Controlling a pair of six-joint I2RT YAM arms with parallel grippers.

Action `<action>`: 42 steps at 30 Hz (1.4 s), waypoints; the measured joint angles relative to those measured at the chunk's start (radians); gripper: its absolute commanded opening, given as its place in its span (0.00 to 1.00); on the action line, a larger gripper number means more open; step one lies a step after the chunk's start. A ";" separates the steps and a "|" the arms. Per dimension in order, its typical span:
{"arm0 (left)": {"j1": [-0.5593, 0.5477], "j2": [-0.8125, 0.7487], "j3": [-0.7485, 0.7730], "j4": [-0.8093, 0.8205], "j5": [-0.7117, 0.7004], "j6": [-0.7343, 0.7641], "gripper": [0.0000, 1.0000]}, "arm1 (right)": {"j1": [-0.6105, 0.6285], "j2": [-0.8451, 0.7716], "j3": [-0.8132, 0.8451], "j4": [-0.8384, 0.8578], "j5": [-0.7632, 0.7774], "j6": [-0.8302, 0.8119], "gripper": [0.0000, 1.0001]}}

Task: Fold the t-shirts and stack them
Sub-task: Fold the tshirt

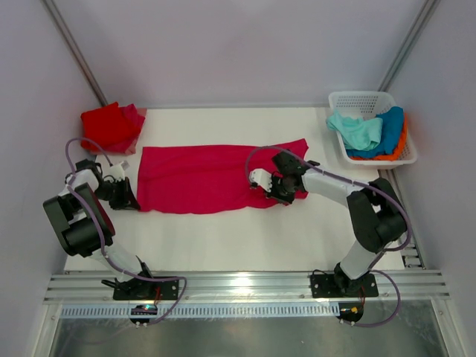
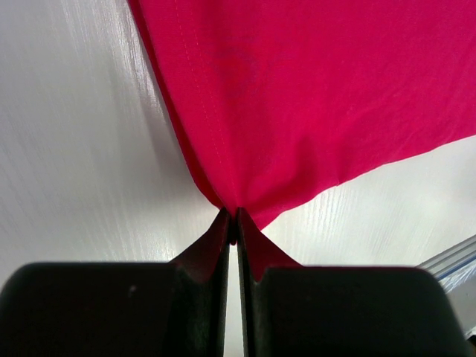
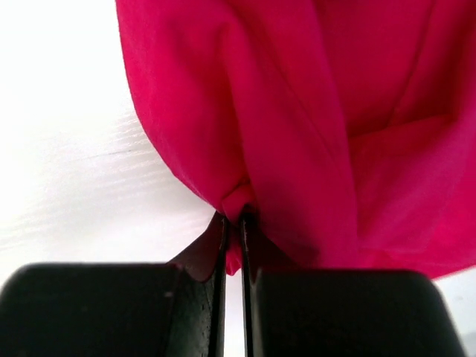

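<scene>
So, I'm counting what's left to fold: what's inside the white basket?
A mint-green t-shirt lies on top, a blue t-shirt beside it, an orange t-shirt edging out underneath. Anything deeper in the basket is covered.

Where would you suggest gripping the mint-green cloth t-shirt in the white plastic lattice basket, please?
Probably pinch the crumpled bunch of the mint-green cloth t-shirt from straight above. It lies topmost, over the blue cloth t-shirt, and the walls of the white plastic lattice basket block a sideways approach.
</scene>
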 measured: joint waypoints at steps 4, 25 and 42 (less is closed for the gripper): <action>0.000 0.000 0.000 -0.001 0.000 0.005 0.07 | 0.000 -0.061 0.089 -0.098 0.007 0.013 0.03; -0.002 0.200 0.515 -0.120 0.124 -0.029 0.11 | 0.000 -0.058 0.367 -0.106 0.195 0.057 0.03; -0.097 0.453 0.822 -0.187 0.115 -0.067 0.29 | -0.019 0.056 0.441 -0.008 0.307 0.077 0.03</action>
